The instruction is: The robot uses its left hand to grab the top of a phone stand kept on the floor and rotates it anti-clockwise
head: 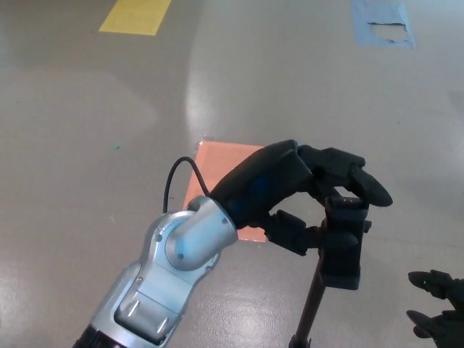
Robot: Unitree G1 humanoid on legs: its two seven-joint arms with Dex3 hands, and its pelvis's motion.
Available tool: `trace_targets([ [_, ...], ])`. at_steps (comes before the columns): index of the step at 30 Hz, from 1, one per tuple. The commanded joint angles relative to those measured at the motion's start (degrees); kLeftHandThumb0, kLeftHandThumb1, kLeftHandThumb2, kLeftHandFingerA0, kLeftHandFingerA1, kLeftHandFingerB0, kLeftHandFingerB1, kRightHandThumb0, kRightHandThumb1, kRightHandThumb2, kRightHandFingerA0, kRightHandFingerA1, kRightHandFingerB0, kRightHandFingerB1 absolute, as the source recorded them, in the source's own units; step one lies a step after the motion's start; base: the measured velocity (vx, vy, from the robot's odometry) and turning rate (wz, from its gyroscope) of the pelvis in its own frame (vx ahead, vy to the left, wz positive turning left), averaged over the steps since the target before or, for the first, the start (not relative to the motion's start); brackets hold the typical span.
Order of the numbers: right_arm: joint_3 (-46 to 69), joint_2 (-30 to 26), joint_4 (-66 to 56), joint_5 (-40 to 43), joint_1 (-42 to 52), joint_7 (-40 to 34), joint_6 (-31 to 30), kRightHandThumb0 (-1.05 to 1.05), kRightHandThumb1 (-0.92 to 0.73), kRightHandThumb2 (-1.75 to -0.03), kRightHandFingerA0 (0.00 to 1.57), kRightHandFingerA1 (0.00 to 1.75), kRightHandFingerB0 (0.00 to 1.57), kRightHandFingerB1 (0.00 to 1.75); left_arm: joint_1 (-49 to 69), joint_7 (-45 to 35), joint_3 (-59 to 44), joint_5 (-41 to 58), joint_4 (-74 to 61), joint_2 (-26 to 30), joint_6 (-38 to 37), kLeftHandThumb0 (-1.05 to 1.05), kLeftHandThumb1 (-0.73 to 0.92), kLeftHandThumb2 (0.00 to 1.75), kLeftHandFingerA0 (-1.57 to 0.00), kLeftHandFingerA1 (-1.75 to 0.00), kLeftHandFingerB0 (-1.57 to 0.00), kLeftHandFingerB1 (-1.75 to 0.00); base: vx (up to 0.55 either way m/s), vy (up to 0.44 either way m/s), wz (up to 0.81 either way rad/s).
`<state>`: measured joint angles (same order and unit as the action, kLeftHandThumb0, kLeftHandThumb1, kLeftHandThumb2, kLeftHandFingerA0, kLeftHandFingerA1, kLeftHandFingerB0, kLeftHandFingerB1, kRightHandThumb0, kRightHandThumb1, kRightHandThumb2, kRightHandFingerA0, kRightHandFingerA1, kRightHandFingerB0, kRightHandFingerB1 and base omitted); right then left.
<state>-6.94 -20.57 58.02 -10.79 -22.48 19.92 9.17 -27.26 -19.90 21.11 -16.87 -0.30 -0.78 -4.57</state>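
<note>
The black phone stand rises on a thin pole from the bottom edge of the head view; its base is out of frame. My left hand reaches in from the lower left on a silver forearm and is shut on the stand's top clamp, fingers over the top and thumb below on its left side. My right hand shows only at the bottom right corner, fingers spread apart and empty, well right of the stand.
The floor is glossy grey-beige. An orange tape patch lies under my left wrist, a yellow patch sits at the top left, and a torn blue patch at the top right.
</note>
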Motion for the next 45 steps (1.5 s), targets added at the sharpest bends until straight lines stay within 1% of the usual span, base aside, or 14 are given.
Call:
trace_targets([
  [1,0.43,-0.91,0.26,0.25,-1.72,0.87,-3.13,-0.51,-0.78,-0.63,0.54,0.42,0.0,0.21,-1.32,-8.87,-11.13,24.81,-1.29,-7.43,40.58,-0.22,0.63,0.61,-1.13,-0.58,-0.93,-0.52,0.0,0.0,0.0],
  [2,0.33,-0.88,0.15,0.11,-1.74,0.65,-3.16,-0.49,-0.77,-0.66,0.54,0.43,0.02,0.17,-1.92,-8.11,-12.6,25.72,-1.21,-8.3,43.91,-0.22,0.64,0.61,-1.14,-0.59,-0.93,-0.53,0.0,0.0,0.0],
  [3,0.37,-0.83,0.33,0.12,-1.81,0.53,-3.27,-0.5,-0.77,-0.66,0.55,0.43,0.04,0.18,-2.28,-7.64,-13.67,26.49,-1.08,-8.9,46.02,-0.21,0.65,0.61,-1.13,-0.61,-0.92,-0.54,0.0,0.0,0.0],
  [7,0.12,-0.87,0.69,-0.2,-1.98,0.44,-3.31,-0.51,-0.78,-0.66,0.55,0.42,0.06,0.18,-3.03,-6.54,-15.88,27.2,-0.83,-10.32,50.36,-0.22,0.66,0.61,-1.14,-0.64,-0.91,-0.54,0.0,0.0,0.0],
  [14,0.12,-1.09,0.11,-0.13,-1.99,0.84,-2.79,-0.49,-0.78,-0.66,0.55,0.42,0.06,0.18,-4.7,-6.46,-18.79,28.68,1.53,-11.15,53.74,-0.2,0.7,0.62,-1.12,-0.68,-0.87,-0.55,0.0,0.0,0.0],
  [17,0.18,-1.06,0.2,-0.03,-2.18,0.97,-2.57,-0.49,-0.77,-0.67,0.56,0.43,0.06,0.18,-5.46,-5.91,-20.33,29.4,2.28,-11.64,55.49,-0.19,0.7,0.62,-1.13,-0.69,-0.87,-0.55,0.0,0.0,0.0],
  [19,0.17,-1.08,0.29,0.0,-2.37,1.16,-2.48,-0.51,-0.77,-0.66,0.54,0.43,0.06,0.18,-6.36,-4.73,-22.07,29.87,2.99,-12.48,57.85,-0.19,0.71,0.62,-1.14,-0.75,-0.9,-0.55,0.0,0.0,0.0],
  [22,0.64,-0.97,0.59,0.66,-2.56,1.7,-2.19,-0.5,-0.77,-0.66,0.53,0.44,0.06,0.18,-7.37,-3.62,-23.84,30.01,3.58,-13.25,60.34,-0.19,0.72,0.62,-1.15,-0.76,-0.9,-0.55,0.0,0.0,0.0],
  [25,0.95,-0.87,0.86,1.03,-2.63,1.87,-2.1,-0.5,-0.76,-0.66,0.53,0.44,0.06,0.18,-7.64,-3.62,-24.47,30.02,3.69,-13.46,61.11,-0.19,0.72,0.62,-1.14,-0.77,-0.9,-0.55,0.0,0.0,0.0],
  [26,0.89,-0.88,0.88,0.95,-2.75,1.86,-2.29,-0.52,-0.78,-0.63,0.55,0.42,0.03,0.25,-7.83,-3.47,-24.86,30.16,3.83,-13.59,61.56,-0.19,0.71,0.61,-1.14,-0.78,-0.9,-0.55,0.0,0.0,0.0],
  [27,0.8,-0.9,0.88,0.84,-2.91,1.86,-2.52,-0.52,-0.78,-0.63,0.55,0.42,0.03,0.25,-8.09,-3.29,-25.38,30.31,3.98,-13.77,62.21,-0.19,0.71,0.61,-1.14,-0.78,-0.9,-0.55,0.0,0.0,0.0],
  [28,0.79,-0.87,0.73,0.88,-2.9,1.97,-2.6,-0.5,-0.77,-0.66,0.55,0.44,0.06,0.18,-8.05,-3.18,-25.5,30.27,3.77,-13.84,62.53,-0.18,0.72,0.62,-1.13,-0.79,-0.88,-0.55,0.0,0.0,0.0],
  [37,0.16,-0.83,0.55,0.23,-3.15,2.03,-2.94,-0.5,-0.78,-0.66,0.53,0.43,0.06,0.18,-7.78,-2.95,-25.75,29.03,2.58,-14.34,64.26,-0.19,0.73,0.62,-1.12,-0.81,-0.88,-0.55,0.0,0.0,0.0],
  [45,0.08,-0.82,-0.29,0.26,-2.86,2.32,-3.31,-0.51,-0.78,-0.66,0.53,0.43,0.05,0.18,-8.67,-2.64,-27.87,29.57,3.24,-15.36,67.59,-0.19,0.73,0.62,-1.14,-0.77,-0.89,-0.57,0.0,0.0,0.0],
])
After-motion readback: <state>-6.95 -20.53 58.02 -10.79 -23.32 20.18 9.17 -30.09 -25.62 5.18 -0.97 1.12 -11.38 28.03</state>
